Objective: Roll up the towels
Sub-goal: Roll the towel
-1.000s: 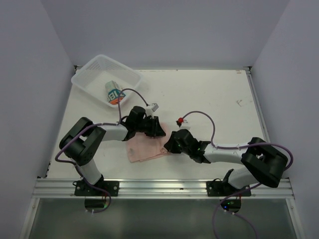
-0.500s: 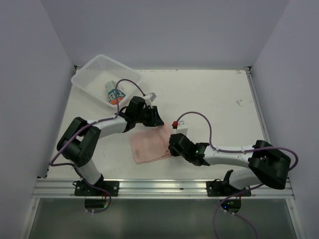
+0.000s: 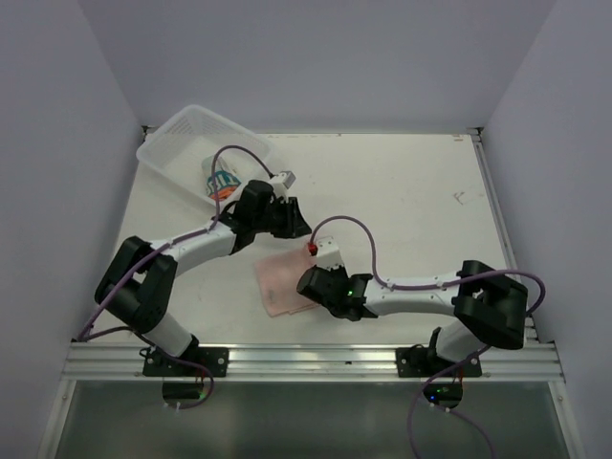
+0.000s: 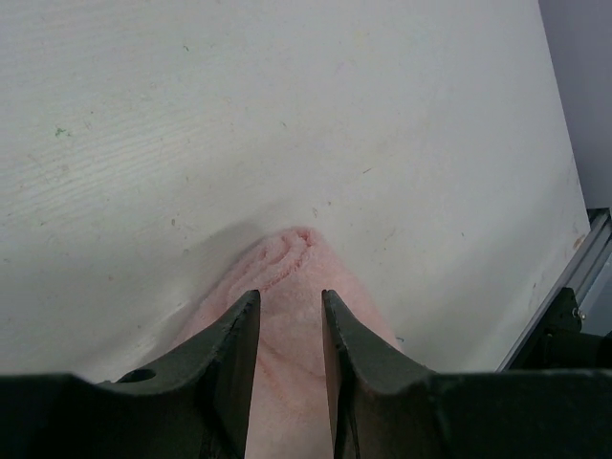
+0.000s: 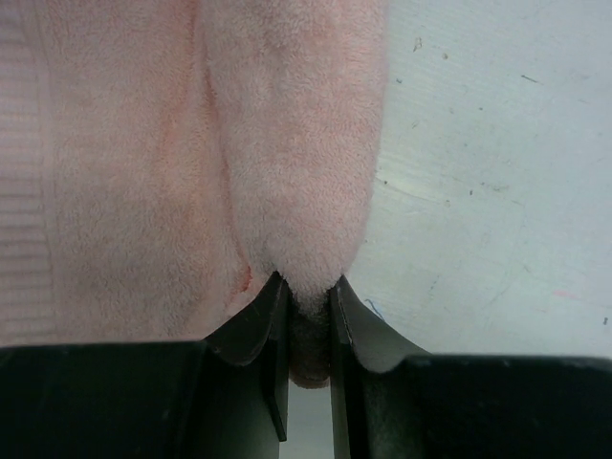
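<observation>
The pale pink towel (image 3: 277, 284) lies at the table's near middle, its right edge folded over leftward. My right gripper (image 3: 308, 282) is shut on that thick fold (image 5: 296, 143), which bulges out of the pinched tips (image 5: 306, 279). At the towel's far corner is my left gripper (image 3: 295, 228). In its wrist view pink cloth (image 4: 287, 258) fills the narrow gap between the fingers (image 4: 290, 295), and the bunched corner beyond them casts a shadow as if lifted. The printed white and teal towel (image 3: 222, 182) sits rolled in the basket.
The white mesh basket (image 3: 172, 129) stands at the far left corner of the table. A metal rail (image 3: 316, 359) runs along the near edge by the arm bases. Walls close in the left, right and back.
My right gripper has barely moved the folded edge of the pink towel. My left gripper has drawn back and away toward the far side.
</observation>
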Robot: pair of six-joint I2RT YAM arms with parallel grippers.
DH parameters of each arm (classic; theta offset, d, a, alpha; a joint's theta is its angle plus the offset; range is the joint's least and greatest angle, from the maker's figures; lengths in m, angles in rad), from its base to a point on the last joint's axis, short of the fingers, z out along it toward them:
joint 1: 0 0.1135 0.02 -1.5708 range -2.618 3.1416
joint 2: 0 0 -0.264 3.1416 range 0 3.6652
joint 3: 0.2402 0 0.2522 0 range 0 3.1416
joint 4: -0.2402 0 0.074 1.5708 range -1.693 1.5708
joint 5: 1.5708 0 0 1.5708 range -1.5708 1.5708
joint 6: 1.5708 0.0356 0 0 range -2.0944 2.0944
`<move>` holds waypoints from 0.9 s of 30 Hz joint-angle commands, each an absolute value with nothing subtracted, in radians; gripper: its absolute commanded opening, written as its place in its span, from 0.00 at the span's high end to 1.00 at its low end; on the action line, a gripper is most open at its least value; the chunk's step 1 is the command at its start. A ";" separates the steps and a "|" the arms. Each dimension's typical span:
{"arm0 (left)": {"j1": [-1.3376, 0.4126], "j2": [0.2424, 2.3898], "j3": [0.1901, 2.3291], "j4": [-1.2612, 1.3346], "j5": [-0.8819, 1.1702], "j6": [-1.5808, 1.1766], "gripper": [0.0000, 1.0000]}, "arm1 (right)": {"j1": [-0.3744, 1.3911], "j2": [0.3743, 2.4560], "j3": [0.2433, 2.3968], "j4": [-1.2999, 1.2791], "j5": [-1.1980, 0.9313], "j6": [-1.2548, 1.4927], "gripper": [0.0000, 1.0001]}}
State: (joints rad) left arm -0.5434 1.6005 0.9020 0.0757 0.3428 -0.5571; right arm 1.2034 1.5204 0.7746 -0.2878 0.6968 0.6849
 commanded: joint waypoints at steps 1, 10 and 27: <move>-0.537 1.533 0.894 0.075 0.334 -0.557 0.64 | 1.233 1.591 0.851 -0.489 0.851 0.684 1.00; -0.535 1.525 0.893 0.101 0.371 -0.575 0.64 | 1.333 1.811 1.043 -0.728 1.038 0.722 1.00; -0.609 1.604 0.825 0.250 0.483 -0.610 0.64 | 1.408 2.140 1.327 -0.945 1.114 0.657 1.00</move>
State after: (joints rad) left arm -0.5938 1.5833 0.8497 0.1745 0.4408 -0.5919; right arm 1.4063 2.1098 1.2980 -0.9325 1.1351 0.6621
